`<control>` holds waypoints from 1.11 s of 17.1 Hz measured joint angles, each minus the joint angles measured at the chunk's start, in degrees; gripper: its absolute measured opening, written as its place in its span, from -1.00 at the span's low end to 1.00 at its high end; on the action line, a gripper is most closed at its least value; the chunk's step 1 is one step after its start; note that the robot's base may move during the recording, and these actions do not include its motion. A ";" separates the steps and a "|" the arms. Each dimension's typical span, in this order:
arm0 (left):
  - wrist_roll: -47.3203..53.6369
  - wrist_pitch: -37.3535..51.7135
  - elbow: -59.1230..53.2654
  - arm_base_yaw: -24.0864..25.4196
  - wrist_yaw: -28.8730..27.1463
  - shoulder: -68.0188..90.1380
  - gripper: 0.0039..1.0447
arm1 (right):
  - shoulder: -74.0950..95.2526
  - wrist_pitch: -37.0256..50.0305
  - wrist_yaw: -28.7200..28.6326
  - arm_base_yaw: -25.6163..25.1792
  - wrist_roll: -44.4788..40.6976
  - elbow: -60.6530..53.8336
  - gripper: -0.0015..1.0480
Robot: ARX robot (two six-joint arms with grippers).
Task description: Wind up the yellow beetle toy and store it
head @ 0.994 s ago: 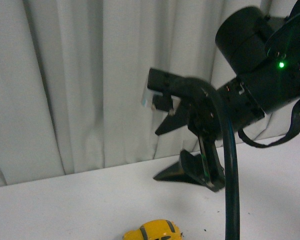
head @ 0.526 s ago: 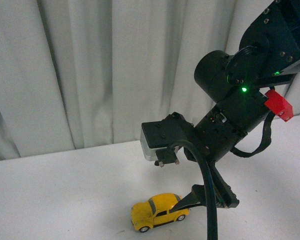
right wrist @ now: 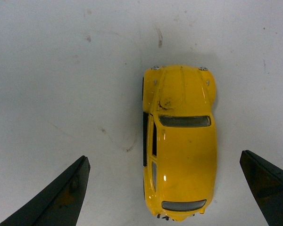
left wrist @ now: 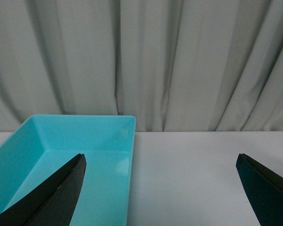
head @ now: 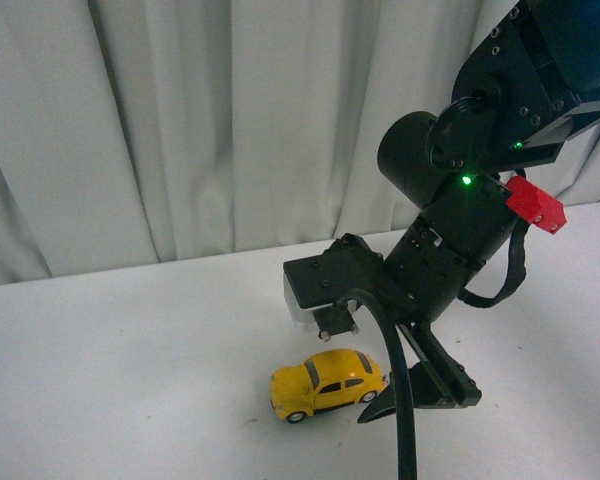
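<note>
Right gripper (right wrist: 163, 157) has dropped from up by the pale pleated curtain (head: 180, 130) to just above the small yellow rounded beetle toy car (right wrist: 181, 141). Its jaws are spread wide either side of the car on the white tabletop (right wrist: 61, 70), so it looks lined up for the grab, nothing held yet. Left gripper (left wrist: 160, 157) is also wide and empty, over the near edge of the open turquoise plastic bin (left wrist: 85, 136), the likely storage spot; nothing blocks the car.
</note>
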 joint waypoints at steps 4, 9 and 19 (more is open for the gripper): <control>0.00 0.02 0.00 0.00 0.00 0.00 0.88 | 2.45 -0.33 1.92 0.04 0.22 2.58 0.87; 0.00 0.00 0.00 0.00 0.00 0.00 0.88 | 5.31 0.59 3.89 2.45 2.05 5.07 0.87; 0.00 0.02 0.00 0.00 0.00 0.00 0.88 | 6.75 0.00 9.16 3.76 2.01 6.03 0.78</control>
